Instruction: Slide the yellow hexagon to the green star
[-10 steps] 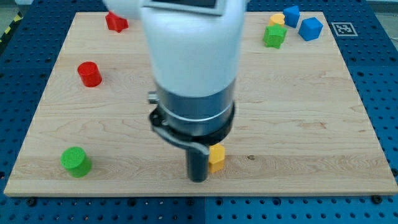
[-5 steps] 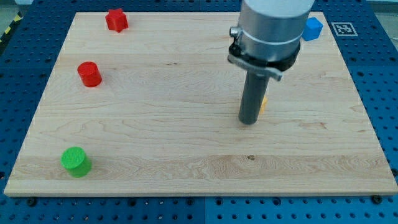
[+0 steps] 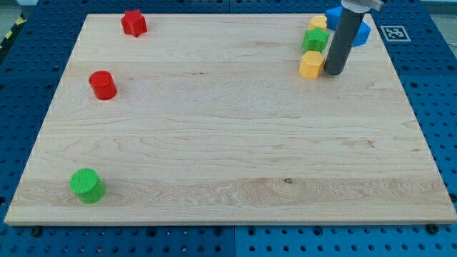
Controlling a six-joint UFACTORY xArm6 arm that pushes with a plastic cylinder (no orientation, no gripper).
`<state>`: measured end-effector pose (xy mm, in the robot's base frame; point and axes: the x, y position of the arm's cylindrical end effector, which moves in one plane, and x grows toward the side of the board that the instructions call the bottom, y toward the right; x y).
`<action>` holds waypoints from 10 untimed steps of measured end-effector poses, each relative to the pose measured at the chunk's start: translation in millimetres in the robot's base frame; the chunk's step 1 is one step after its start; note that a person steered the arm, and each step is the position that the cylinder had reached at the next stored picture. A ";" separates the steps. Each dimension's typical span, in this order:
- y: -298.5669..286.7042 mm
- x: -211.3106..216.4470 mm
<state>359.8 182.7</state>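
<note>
Standing at the far right of the bench, my tip sits just right of the yellow hexagon, touching it or very nearly so. No claw on this arm, so no spread or pinch state to give; it ends in a plain dark rod, upright, running out of frame at the view's top.

Yellow hexagon is at the far right, directly on the near side of the green star, the two touching or almost; a thin gap can't be ruled out. Behind the green star, a second yellow block peeks out, shape unclear, mostly hidden. Two blue blocks in the far right corner: one blue block left of the rod, triangular, the other blue block right of the rod, partly covered by it.

Left side, well apart from the cluster: red star at the far left, red cylinder nearer along the left edge, green cylinder in the near left corner. All three upright and alone.

Bench is light wood with visible grain and a small dark knot in the near right part. It lies on a blue perforated base. A black-and-white marker tag sits just off the far right corner of the bench.
</note>
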 end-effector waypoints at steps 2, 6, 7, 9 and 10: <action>-24.8 49.9; -34.2 1.8; -36.2 1.8; -61.7 -0.4; -62.7 -17.3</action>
